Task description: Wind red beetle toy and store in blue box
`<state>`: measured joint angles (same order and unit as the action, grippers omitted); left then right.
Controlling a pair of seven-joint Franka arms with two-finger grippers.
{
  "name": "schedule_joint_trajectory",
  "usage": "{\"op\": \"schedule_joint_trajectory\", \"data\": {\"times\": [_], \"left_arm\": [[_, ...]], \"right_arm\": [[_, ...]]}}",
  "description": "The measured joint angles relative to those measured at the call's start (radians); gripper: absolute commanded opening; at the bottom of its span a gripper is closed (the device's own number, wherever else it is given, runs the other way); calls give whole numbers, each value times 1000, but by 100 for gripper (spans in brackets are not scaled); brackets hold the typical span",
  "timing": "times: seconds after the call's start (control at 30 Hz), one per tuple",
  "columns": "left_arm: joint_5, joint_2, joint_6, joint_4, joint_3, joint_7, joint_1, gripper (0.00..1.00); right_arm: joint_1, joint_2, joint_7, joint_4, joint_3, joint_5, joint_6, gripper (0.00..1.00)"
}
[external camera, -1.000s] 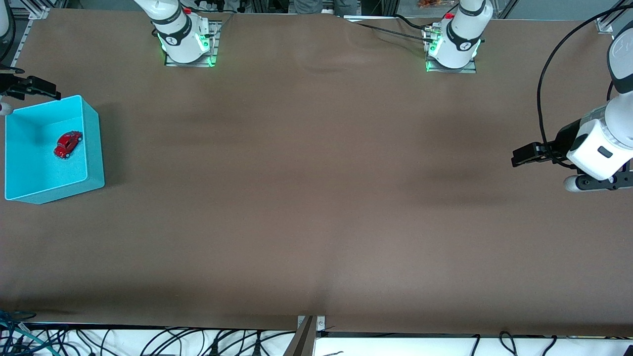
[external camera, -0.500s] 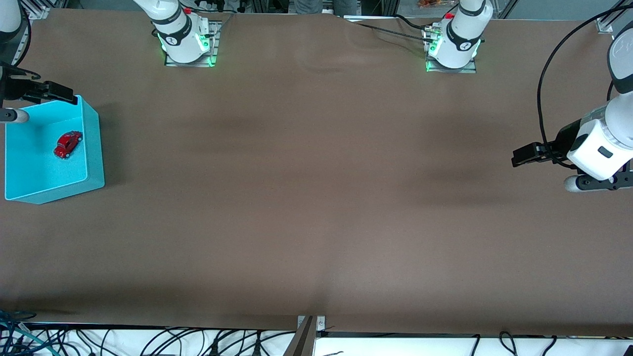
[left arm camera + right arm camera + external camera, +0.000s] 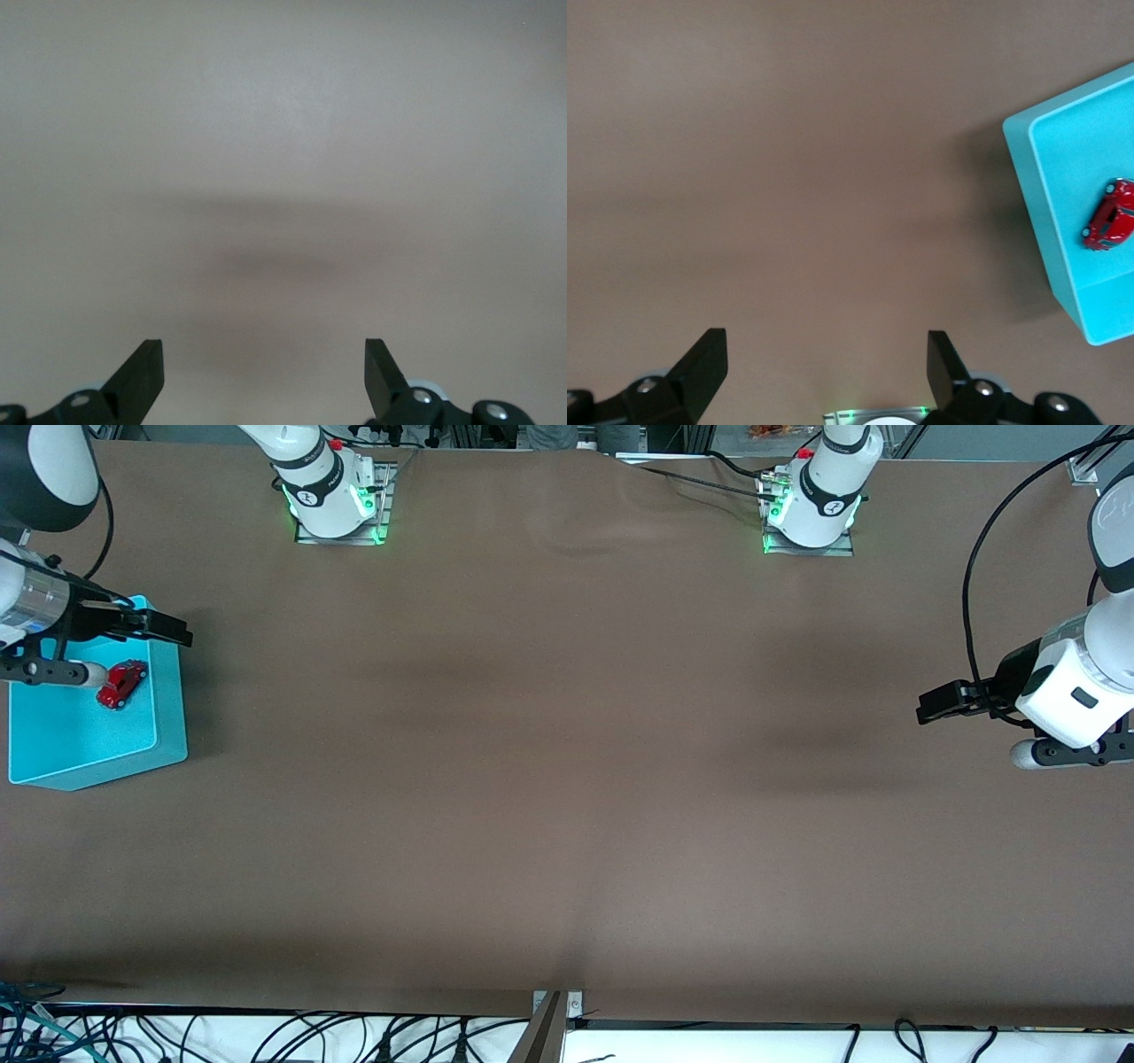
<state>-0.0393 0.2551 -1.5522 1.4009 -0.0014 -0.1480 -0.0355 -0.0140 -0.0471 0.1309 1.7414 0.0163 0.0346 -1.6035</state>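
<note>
Front view shows the box [image 3: 168, 717] at the right arm's end of the table [image 3: 567, 779], with the beetle [image 3: 122, 683] lying inside it on its floor, toward the wall facing the middle of the table. The right pincer [image 3: 168, 631] hangs over the box's corner nearest the bases, its fingers [image 3: 700, 363] spread apart and empty. The left pincer [image 3: 930, 707] waits over bare table at the left arm's end, fingers [image 3: 142, 376] also apart, holding nothing.

the red beetle toy [image 3: 122, 684] lies in the blue box [image 3: 168, 717] at the right arm's end of the table [image 3: 567, 779].
</note>
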Motion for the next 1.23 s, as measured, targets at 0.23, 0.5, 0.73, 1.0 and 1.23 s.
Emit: {"op": "schedule_joint_trajectory", "data": {"times": [0.23,0.5,0.73,1.0,1.23], "left_arm": [[0,0,0,0,0,0,0,100],[0,0,0,0,0,0,0,100],[0,0,0,0,0,0,0,100],[0,1,0,0,0,0,0,100],[0,1,0,0,0,0,1,100]], "right_arm": [[2,-12,39,-35,24,10,0,100],[2,-14,46,-43,29,10,0,100],[2,-15,44,-43,28,10,0,100],[7,-15,31,-43,31,6,-6,100],[33,-20,28,-43,34,-16,-8,100]]}}
